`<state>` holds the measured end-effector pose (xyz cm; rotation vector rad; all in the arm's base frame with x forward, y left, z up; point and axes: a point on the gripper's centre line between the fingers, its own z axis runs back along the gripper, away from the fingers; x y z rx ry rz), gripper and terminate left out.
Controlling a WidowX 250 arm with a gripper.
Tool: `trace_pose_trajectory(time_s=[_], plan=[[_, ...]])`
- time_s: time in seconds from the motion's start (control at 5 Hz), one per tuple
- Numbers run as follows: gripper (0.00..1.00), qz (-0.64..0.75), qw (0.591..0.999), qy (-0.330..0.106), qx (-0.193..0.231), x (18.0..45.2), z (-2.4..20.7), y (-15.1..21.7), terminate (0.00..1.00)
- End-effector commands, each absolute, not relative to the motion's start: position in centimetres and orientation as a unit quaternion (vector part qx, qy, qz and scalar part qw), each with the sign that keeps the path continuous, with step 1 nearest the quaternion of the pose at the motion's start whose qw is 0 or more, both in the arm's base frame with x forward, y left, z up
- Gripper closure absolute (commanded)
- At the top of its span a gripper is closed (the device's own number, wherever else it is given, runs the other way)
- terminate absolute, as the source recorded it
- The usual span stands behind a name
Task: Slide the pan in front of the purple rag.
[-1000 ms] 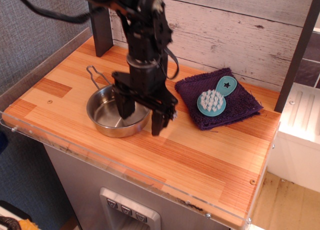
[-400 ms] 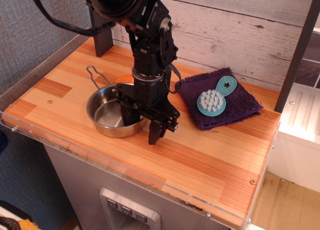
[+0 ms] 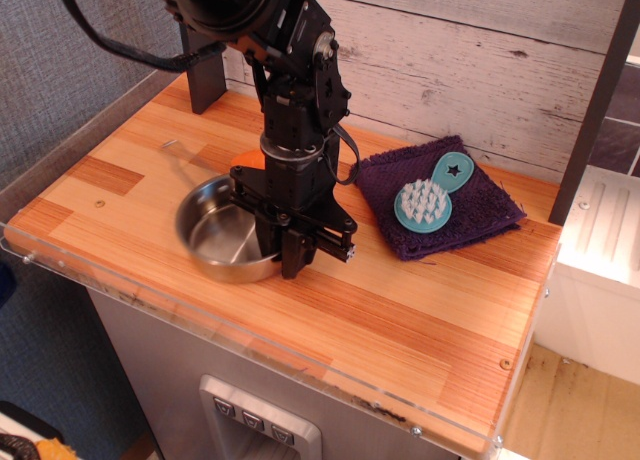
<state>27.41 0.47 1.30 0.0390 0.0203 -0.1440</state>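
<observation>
At the left of the wooden counter [image 3: 150, 180], we see the pan [image 3: 215, 242] sitting well apart from its goal, its right rim pinched by the gripper [image 3: 280, 255], fingers nearly closed around the steel wall. We judge the slide just starting; next, a steady rightward drag toward the front of the purple rag [image 3: 470, 215], which bears a teal brush [image 3: 428, 200].

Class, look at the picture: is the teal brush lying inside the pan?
No. The teal brush lies on the purple rag, well to the right of the pan.
</observation>
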Motion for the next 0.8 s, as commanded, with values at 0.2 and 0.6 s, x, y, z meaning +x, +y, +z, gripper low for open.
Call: trace_pose_trajectory(time_s=[0.2,0.6], plan=[[1.00,-0.047,0.996,-0.068,0.015,27.6,7.9,1.0,0.00],[1.00,-0.065,0.994,-0.064,-0.052,25.7,12.5,-6.0,0.00]])
